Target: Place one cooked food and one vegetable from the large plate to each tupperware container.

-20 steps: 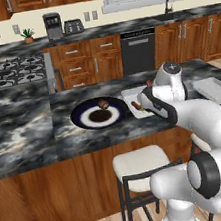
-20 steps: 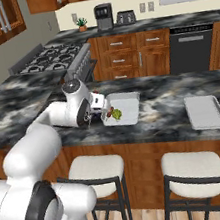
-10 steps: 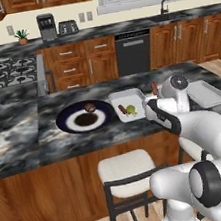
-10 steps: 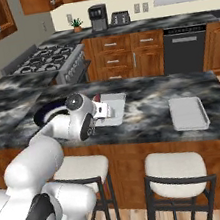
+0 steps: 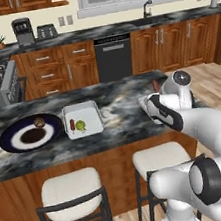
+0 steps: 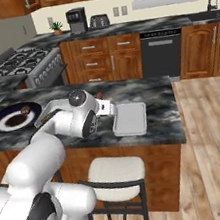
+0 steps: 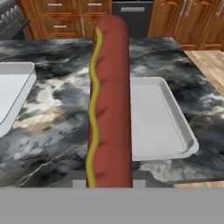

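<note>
Fingers clamped on mustard-striped sausage [image 7: 109, 100], upright in grip. Empty tupperware container [image 7: 159, 120] at 3 o'clock. Risk: long sausage tipping over low wall if released off-centre.

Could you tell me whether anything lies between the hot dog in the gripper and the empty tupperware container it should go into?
Nothing visible does. In the hand view the hot dog, held upright in the gripper, overlaps the left edge of the empty tupperware container, with no counter showing between them. The other container sits off to the side.
</note>
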### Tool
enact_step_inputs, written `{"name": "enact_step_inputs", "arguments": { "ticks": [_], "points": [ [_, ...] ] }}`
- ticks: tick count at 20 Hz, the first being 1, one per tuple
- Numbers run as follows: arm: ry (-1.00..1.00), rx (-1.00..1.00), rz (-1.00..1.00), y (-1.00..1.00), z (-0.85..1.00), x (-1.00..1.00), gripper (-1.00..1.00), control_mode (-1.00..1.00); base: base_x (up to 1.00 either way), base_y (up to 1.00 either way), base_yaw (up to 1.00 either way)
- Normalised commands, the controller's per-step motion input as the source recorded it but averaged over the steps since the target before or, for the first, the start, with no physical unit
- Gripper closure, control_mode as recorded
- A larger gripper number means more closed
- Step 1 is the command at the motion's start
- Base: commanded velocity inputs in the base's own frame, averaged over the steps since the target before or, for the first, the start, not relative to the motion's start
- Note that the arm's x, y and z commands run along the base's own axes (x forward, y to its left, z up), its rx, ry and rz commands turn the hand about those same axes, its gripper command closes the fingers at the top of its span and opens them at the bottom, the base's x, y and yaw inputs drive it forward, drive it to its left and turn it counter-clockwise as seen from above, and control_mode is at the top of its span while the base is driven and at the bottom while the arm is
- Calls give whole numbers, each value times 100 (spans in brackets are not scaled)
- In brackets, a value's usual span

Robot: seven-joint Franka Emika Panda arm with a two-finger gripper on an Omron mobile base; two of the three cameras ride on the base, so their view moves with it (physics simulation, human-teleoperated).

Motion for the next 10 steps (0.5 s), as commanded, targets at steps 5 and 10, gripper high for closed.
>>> {"name": "enact_step_inputs", "arguments": {
  "ticks": [5, 10],
  "points": [
    [0, 0, 0, 0, 0, 0, 100, 100, 57, -80, -1],
    [1, 0, 0, -11, -5, 20, 100, -100, 80, -10, 0]
  ]
}}
